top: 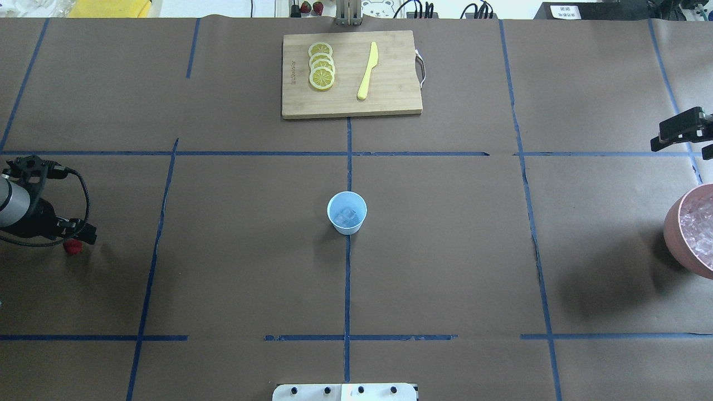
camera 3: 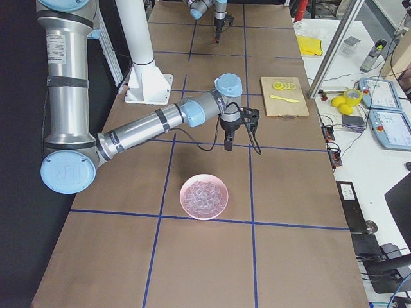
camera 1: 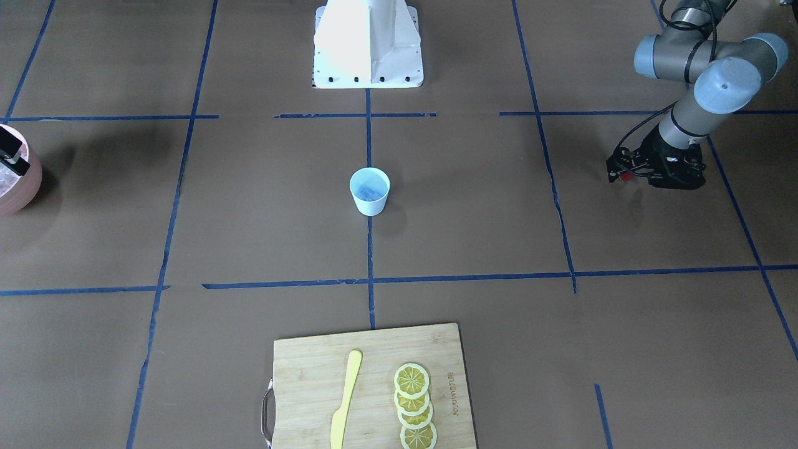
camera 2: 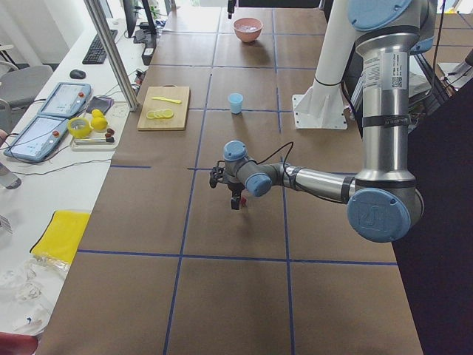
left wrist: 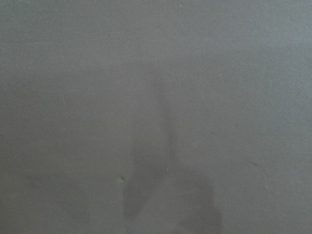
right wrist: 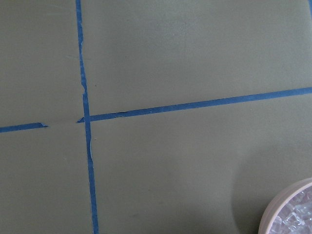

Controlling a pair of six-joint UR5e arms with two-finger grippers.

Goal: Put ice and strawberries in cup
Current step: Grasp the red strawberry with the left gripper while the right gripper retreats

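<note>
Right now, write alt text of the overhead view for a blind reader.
A pale-blue cup holding ice stands mid-table on brown paper. The left gripper hangs by a red strawberry at the left edge; a pink bowl of ice sits at the right edge, a cutting board with lemon slices at the far side.

Pale-blue cup [top: 346,224] upright at the table [top: 445,250] centre, clear ice cubes [top: 348,214] inside; more ice [top: 701,223] heaped in pink bowl [top: 670,225]; red strawberry [top: 72,248] far left
</note>
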